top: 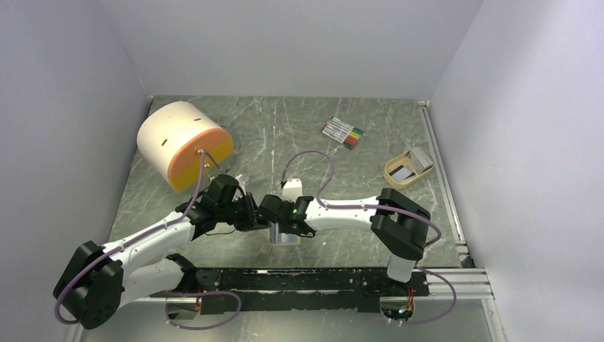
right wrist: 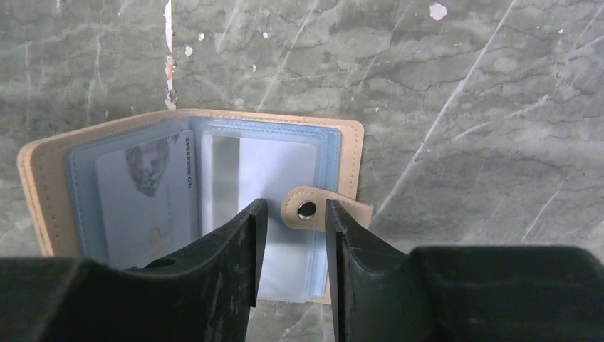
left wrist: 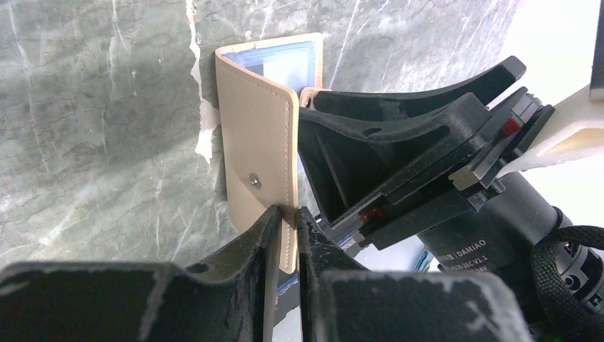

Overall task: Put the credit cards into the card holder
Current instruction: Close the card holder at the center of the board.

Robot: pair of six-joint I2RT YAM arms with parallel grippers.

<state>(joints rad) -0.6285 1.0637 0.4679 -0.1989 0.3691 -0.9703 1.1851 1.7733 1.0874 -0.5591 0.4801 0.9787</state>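
Note:
The tan card holder (right wrist: 345,146) lies open on the table, its blue-clear sleeves facing up. A pale credit card (right wrist: 142,192) with a portrait sits in the left sleeve. Another card (right wrist: 278,167) with a grey band sits in the right sleeve. My right gripper (right wrist: 293,214) hovers open just above the holder, its fingers on either side of the snap tab (right wrist: 306,209). My left gripper (left wrist: 288,217) is shut on the edge of the holder's raised cover (left wrist: 256,142). In the top view both grippers, left (top: 249,210) and right (top: 276,219), meet over the holder (top: 286,239).
A tan open-topped tray (top: 392,175) at the back right holds more greyish cards (top: 420,158). A bundle of coloured marker pens (top: 342,132) lies at the back. A large cream and orange drum (top: 181,142) sits on its side at the back left. Walls enclose the table.

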